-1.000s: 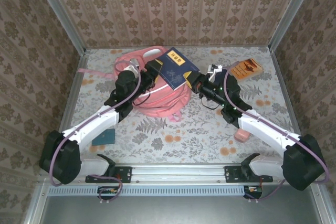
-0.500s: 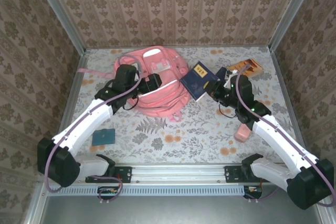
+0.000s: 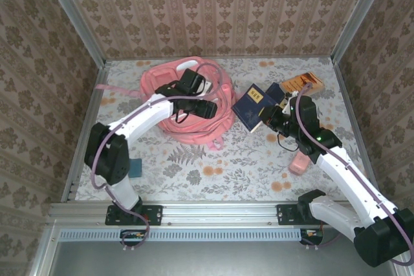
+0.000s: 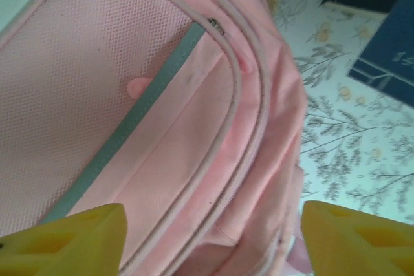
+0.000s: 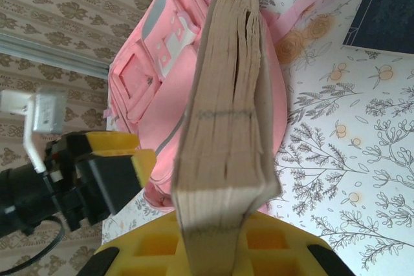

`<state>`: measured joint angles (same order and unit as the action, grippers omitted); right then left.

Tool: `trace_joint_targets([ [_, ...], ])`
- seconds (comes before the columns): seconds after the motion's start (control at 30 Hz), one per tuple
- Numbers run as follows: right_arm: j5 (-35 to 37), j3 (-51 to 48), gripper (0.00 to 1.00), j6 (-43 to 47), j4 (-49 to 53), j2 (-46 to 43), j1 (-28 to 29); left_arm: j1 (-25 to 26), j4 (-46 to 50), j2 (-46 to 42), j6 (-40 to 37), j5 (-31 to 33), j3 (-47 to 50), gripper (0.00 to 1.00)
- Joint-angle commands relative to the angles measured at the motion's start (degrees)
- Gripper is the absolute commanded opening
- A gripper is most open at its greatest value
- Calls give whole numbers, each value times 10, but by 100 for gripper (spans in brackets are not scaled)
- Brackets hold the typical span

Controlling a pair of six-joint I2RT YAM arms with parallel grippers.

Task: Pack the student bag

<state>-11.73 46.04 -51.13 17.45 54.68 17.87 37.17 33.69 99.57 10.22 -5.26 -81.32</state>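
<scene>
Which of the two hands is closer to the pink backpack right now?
Left. The left hand hangs directly over the pink backpack, fingers spread. The right hand is off to the backpack's right, gripping a blue book.

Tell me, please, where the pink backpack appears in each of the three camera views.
Top view: backpack left of centre, on the far half of the table.
Left wrist: backpack across the left and centre, above the yellow fingers.
Right wrist: backpack upper left, behind the book's page edge.
Shared landmark: the floral table cover beside the backpack.
</scene>
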Motion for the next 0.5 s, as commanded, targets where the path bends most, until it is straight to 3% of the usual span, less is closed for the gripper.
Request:
trace_joint_targets([
  [0.0,0,1,7,3,3,-13,-3,7,49,39,-64,48,-34,68],
  [0.1,-2,-5,7,-2,4,-14,-3,20,89,88,-85,92,-64,61],
  [0.33,-14,-17,7,-16,-10,-10,-3,35,99,141,-99,141,-93,57],
  [0.47,-16,-17,7,-18,-11,-8,-3,41,102,153,-100,169,-110,45],
])
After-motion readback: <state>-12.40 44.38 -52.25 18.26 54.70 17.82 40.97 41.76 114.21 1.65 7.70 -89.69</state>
